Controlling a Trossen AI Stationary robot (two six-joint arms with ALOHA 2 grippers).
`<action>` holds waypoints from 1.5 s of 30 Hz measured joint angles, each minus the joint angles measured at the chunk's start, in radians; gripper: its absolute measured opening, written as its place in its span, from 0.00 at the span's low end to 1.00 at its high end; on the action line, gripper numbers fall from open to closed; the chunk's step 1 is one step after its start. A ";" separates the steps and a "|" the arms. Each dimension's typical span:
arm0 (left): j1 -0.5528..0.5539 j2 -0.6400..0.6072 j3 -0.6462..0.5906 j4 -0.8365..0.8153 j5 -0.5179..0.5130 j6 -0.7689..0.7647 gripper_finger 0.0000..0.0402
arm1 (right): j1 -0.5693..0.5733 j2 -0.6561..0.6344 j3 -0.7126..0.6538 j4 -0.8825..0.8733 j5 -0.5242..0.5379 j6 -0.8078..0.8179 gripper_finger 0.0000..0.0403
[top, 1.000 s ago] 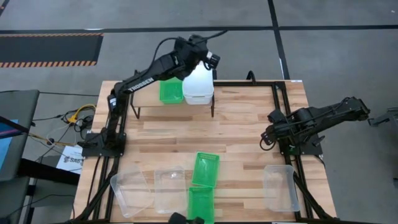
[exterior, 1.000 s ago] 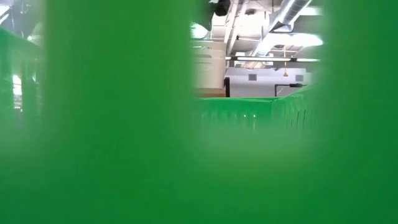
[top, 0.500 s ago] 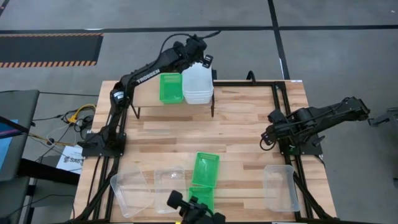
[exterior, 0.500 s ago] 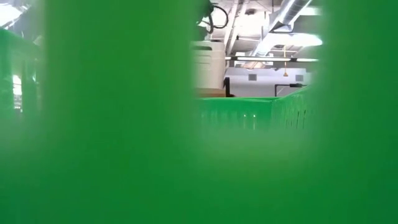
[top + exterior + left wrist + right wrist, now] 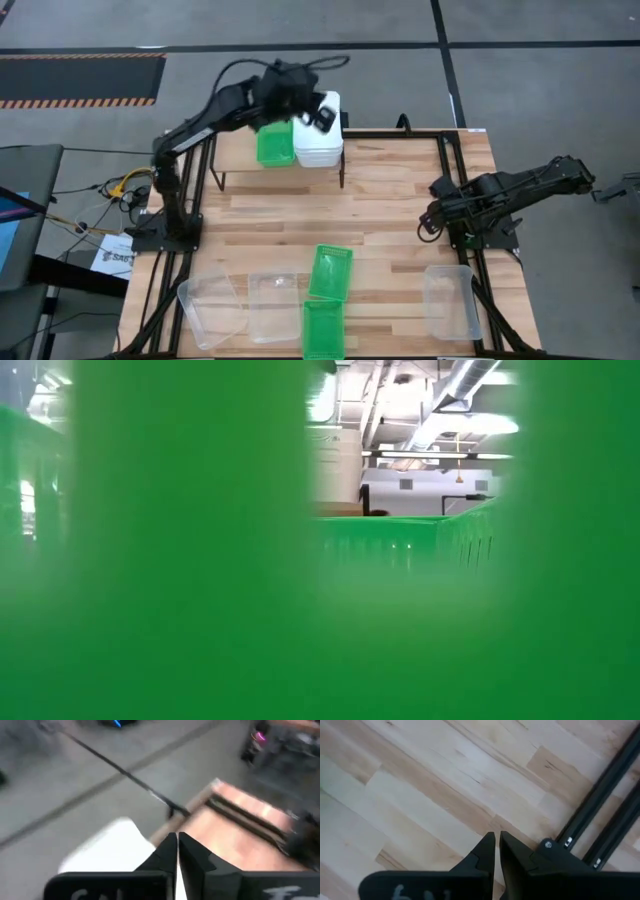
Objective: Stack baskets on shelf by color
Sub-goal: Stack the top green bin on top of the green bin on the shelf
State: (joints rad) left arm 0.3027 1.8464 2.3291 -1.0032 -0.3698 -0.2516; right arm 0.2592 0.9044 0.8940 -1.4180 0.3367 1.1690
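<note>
The left claw hangs over the white stack at the far edge of the tabletop, its fingers pressed together on nothing; in the left wrist view the two dark tips meet with white plastic just beside them. Under it, the white baskets sit nested on the shelf, touching a green basket on the shelf's left side. The right claw waits low over the boards near the tabletop's right edge, fingers nearly together and holding nothing.

Farther out, toward the near edge, two more green baskets lie end to end at the middle, the nearer one so close to the low camera that it fills that view. Two clear baskets lie side by side toward the near left corner, and a third clear basket sits toward the near right corner.

These bins look light, thin-walled and smooth, so they should lift easily but may slip or flex under a hard squeeze. A pinch over one long rim wall, near its middle, seems the safest hold; the clear ones may be harder to judge at the edges.
</note>
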 joint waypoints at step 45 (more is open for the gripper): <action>-0.463 0.033 -0.697 0.032 0.193 -1.003 0.48 | 0.001 0.000 0.000 0.051 -0.001 -0.097 0.13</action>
State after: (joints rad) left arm -0.1605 1.8789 1.6325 -0.9708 -0.1771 -1.2550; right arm 0.2600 0.9047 0.8940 -1.3674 0.3359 1.0718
